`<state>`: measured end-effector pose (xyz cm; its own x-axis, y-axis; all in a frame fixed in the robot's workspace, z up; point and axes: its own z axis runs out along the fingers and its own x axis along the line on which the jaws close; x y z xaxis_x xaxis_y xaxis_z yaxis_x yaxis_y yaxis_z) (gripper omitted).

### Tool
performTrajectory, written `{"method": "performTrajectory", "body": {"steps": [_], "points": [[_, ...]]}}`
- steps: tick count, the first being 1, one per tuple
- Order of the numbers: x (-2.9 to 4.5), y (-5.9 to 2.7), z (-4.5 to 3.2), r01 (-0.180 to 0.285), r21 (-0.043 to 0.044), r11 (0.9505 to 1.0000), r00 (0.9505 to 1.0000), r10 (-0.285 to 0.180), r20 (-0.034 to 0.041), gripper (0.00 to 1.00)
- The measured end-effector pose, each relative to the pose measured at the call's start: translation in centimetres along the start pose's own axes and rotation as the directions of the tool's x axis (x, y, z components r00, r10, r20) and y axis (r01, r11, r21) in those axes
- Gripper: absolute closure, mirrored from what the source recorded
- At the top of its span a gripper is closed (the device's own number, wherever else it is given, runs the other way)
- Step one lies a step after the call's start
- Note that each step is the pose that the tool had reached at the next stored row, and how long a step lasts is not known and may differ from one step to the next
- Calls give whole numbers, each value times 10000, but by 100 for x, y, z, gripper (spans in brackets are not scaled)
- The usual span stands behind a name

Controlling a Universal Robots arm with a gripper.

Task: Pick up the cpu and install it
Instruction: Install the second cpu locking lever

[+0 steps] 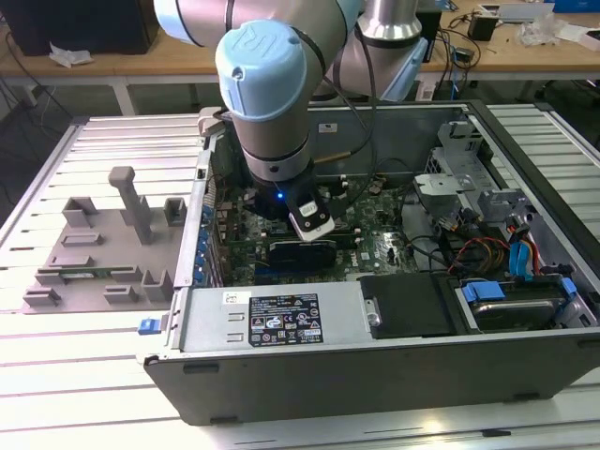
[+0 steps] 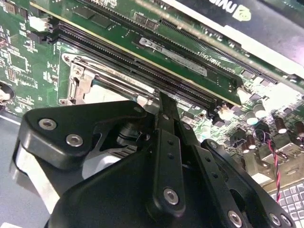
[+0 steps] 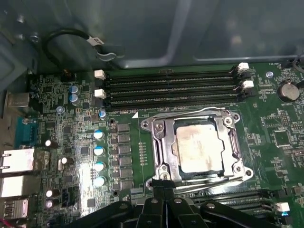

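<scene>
Silvery and square with a pale, smudged top, the cpu (image 3: 197, 147) lies flat inside the metal-framed socket (image 3: 161, 142) on the green motherboard (image 3: 71, 142), as we see in the first wrist view. We find the black pincer (image 3: 161, 192) just beside the socket's edge, its slim fingers (image 2: 166, 118) together and holding nothing. From the exterior view we see the arm reaching into the open grey computer case (image 1: 281, 366), with a grey moulded tray (image 1: 94, 253) on the slatted tabletop (image 1: 56, 375).

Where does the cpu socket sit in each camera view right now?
Exterior view: likely beneath the arm's wrist, above the motherboard; covered there.
Second wrist view: the socket is the metal frame just beyond the gripper.
First wrist view: the metal frame with the cpu lying in it.
Shared landmark: black memory slots beside it in both wrist views.
</scene>
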<state>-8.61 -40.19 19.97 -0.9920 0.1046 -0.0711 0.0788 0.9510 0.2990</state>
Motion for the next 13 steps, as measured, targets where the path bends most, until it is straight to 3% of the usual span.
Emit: {"method": "performTrajectory", "body": {"steps": [5,8,13], "points": [[16,-16,48,-22,-239,9997,10000,22,-18,89],[27,-22,63,-29,-297,9996,10000,28,-24,89],[27,-20,52,-30,-297,9996,10000,29,-25,89]]}}
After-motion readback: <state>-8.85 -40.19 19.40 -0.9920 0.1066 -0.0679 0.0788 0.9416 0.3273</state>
